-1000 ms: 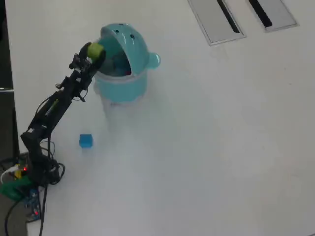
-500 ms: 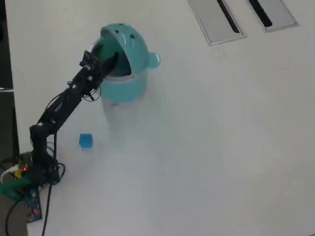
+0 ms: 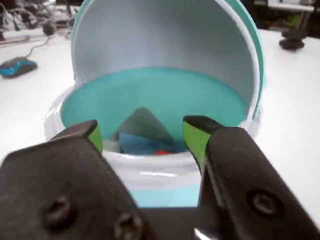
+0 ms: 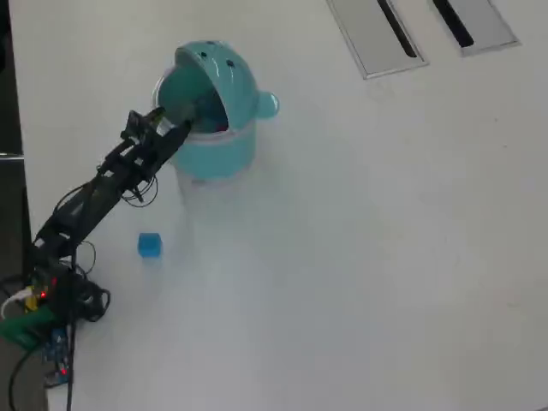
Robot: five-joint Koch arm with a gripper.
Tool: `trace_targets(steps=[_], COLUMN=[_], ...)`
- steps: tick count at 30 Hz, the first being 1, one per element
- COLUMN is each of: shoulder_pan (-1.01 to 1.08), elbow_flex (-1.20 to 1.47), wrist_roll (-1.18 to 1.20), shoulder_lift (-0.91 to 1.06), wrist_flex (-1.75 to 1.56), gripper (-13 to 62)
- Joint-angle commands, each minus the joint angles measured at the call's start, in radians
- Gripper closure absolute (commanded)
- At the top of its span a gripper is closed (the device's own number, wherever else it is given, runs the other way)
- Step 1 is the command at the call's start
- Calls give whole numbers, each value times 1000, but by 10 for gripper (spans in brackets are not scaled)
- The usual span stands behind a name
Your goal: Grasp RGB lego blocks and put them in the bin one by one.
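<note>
Bin [image 3: 165, 95] w/ lid up holds red bit [image 3: 164, 152] among dark grey and blue shapes; hand [image 3: 142, 137] spread, empty, at rim.

The bin [image 4: 214, 128] is placed on the worktop [image 4: 360, 257] in the far left part of the overhead view, with its lid [image 4: 224, 73] tipped to the far side and its knob [image 4: 268, 105] on the right. The end effector [image 4: 171, 120] is positioned at the bin's left rim, jaws apart in the wrist view. One block [image 4: 149, 246] is found nearer, left of the bin and apart from it. Two slotted panels [image 4: 377, 34] are set far right. Pieces lie inside the bin [image 3: 150, 95].
</note>
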Motion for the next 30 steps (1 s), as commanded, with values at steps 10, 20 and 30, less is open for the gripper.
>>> trace_targets(steps=[10,20,30], shoulder_pan=[15,21,118], elbow_flex=[330,511,558], wrist_roll=[-38,-40,-6], shoulder_lift=[308,430,499], wrist_flex=[-71,-41,-61], gripper=[194,193,168])
